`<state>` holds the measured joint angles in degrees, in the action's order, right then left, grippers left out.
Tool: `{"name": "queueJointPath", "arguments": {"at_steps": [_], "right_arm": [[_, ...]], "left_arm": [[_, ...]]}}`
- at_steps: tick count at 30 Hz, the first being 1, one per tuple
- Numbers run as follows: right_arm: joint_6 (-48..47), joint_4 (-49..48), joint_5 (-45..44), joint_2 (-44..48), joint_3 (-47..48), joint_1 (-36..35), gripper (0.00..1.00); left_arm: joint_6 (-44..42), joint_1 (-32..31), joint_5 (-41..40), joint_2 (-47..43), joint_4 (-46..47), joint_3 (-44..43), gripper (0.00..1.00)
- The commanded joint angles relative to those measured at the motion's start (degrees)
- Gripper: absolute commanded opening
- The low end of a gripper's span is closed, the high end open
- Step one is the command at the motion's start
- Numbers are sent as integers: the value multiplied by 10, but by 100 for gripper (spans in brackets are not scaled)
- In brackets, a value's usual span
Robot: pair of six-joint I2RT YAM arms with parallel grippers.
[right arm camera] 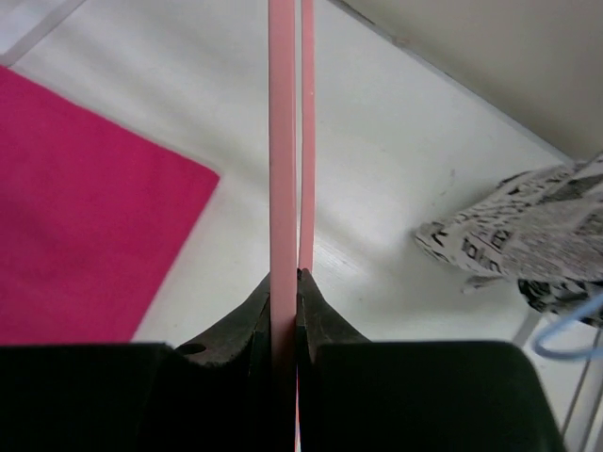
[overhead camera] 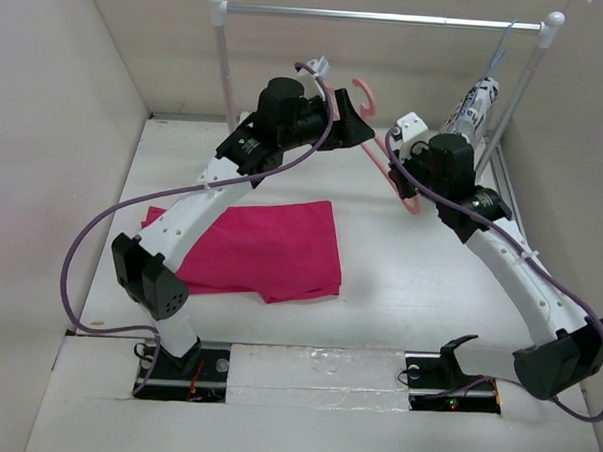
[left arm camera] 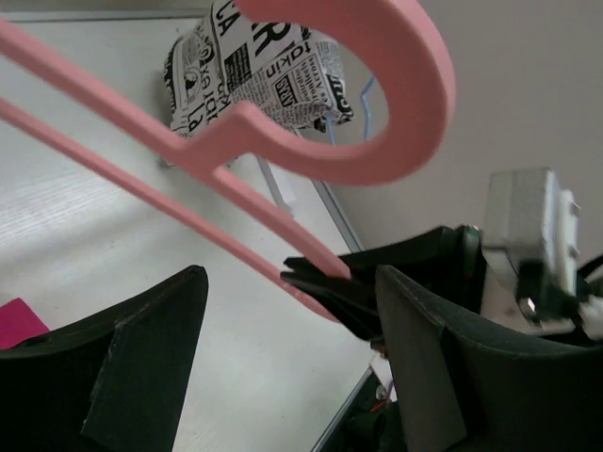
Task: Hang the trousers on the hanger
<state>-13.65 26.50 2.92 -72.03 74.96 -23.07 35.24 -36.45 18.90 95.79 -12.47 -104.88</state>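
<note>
**Top external:** magenta trousers (overhead camera: 266,246) folded flat on the white worktop (overhead camera: 409,291), left of centre, partly hidden under the left arm (overhead camera: 197,206). Salmon-pink hanger (overhead camera: 365,94) up in the air between the two wrists, hook toward the clothes rail (overhead camera: 381,17), well apart from the trousers. Left tool (overhead camera: 354,130) by the hanger's upper part, right tool (overhead camera: 396,172) at its lower arm. White printed garment (overhead camera: 474,105) hanging at the rail's right end.

**Left wrist:** left tool (left arm camera: 290,275) spread wide, its dark fingers (left arm camera: 141,358) on either side of the hanger's (left arm camera: 377,160) two thin bars. Cannot tell whether touching them. Hook curving overhead. Black tips of the right tool pinched on the hanger's corner just beyond. Sliver of trousers (left arm camera: 14,325) at the left edge.

**Right wrist:** right tool (right arm camera: 285,282) clamped tight on the hanger (right arm camera: 281,141), both bars running straight up from between the tips. Trousers (right arm camera: 75,217) flat on the worktop at left, below. Printed garment (right arm camera: 528,235) at right, with a loop of light-blue wire hanger (right arm camera: 565,334) beside it.
</note>
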Motion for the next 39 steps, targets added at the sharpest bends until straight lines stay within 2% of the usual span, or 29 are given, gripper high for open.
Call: {"name": "queueJointPath", "arguments": {"at_steps": [1, 7, 10, 13, 14, 16, 17, 18, 20, 21, 22, 24, 25, 29, 31, 32, 33, 35, 36, 38, 39], "right_arm": [[25, -53, -21, 20, -6, -34, 0], [39, -56, -47, 8, -8, -81, 0], [42, -55, -65, 5, -6, -98, 0], [42, -50, -99, 3, -3, -121, 0], [41, -43, -113, 1, -1, -135, 0], [42, -10, -153, -4, 7, -146, 4], [42, -1, -158, -3, 6, -146, 10], [42, 14, -162, -1, 1, -152, 27], [43, 28, -152, 19, -9, -159, 45], [42, 29, -146, 29, -17, -159, 59], [43, 29, -121, 42, -32, -159, 64], [43, 39, -85, 78, -45, -149, 75], [42, 46, -44, 88, -53, -135, 77], [43, 72, 56, 125, -80, -96, 78], [50, 55, 88, 142, -104, -88, 72], [54, 24, 102, 145, -136, -80, 64], [67, 8, 119, 145, -152, -74, 36], [81, -33, 154, 130, -176, -69, 10], [97, -73, 163, 102, -201, -69, 0], [100, -86, 164, 92, -209, -69, 0], [105, -122, 173, 54, -217, -69, 0]], "left_arm": [[3, -6, -10, 12, 23, -26, 68], [4, -6, -17, 47, 20, -33, 68], [5, -11, -34, 48, 15, -31, 60], [4, -11, -51, 44, 11, -26, 38], [4, -11, -50, 41, 10, -24, 21], [6, -11, -48, 35, 7, -15, 10], [10, -11, -42, 27, 10, -7, 0], [15, -11, -39, 22, 15, 18, 0], [28, -11, -20, -2, 44, 58, 0], [35, -11, -14, -14, 60, 105, 0], [43, -11, -9, -24, 75, 132, 0], [70, -11, -4, -63, 120, 213, 0], [78, -11, -2, -74, 145, 238, 0], [115, -11, 7, -120, 202, 335, 0], [133, -11, 12, -130, 220, 385, 0], [138, -11, 18, -137, 236, 401, 0], [145, -11, 22, -141, 244, 432, 0], [170, -11, 32, -151, 273, 466, 0], [191, -11, 37, -155, 301, 518, 0], [195, -17, 39, -155, 313, 549, 0], [205, -17, 44, -147, 341, 575, 0]]}}
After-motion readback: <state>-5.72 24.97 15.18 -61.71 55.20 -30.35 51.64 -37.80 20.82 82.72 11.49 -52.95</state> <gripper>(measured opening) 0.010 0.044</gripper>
